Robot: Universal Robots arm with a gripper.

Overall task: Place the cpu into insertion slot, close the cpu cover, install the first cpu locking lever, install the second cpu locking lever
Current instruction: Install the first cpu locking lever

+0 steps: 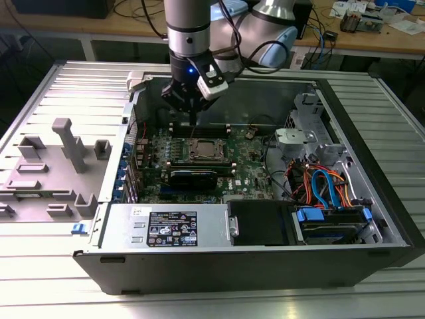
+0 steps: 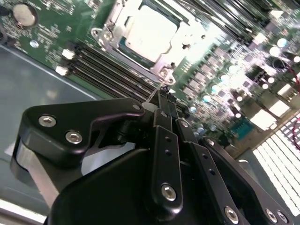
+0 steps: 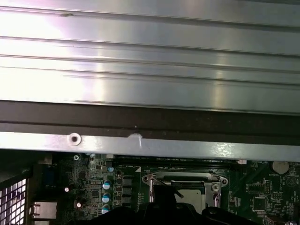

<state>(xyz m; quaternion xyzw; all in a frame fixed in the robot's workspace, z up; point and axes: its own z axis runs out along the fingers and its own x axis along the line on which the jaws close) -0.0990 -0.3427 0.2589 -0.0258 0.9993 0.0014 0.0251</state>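
The cpu point(image 1: 203, 150) lies flat in the insertion slot point(image 1: 190, 157) on the green motherboard; its pale metal top also shows in both wrist views point(image 2: 151, 31) point(image 3: 190, 191). The silver cpu cover point(image 2: 161, 60) point(image 3: 182, 177) lies down around it as a frame. My gripper point(image 1: 193, 118) hangs just behind the slot, its black fingers pressed together, shut. Its tip point(image 2: 162, 92) point(image 3: 161, 191) sits close to one corner of the cover. A thin bright wire point(image 2: 152, 98) runs beside the tip; I cannot tell whether the fingers touch it.
Black memory slots point(image 2: 105, 70) run beside the socket. A long black card point(image 1: 192, 177) lies in front of it. The case's rear wall point(image 3: 150, 126) is close behind the gripper. A drive bay with blue and orange cables point(image 1: 325, 189) fills the exterior view's right. A grey fixture point(image 1: 63, 159) stands outside.
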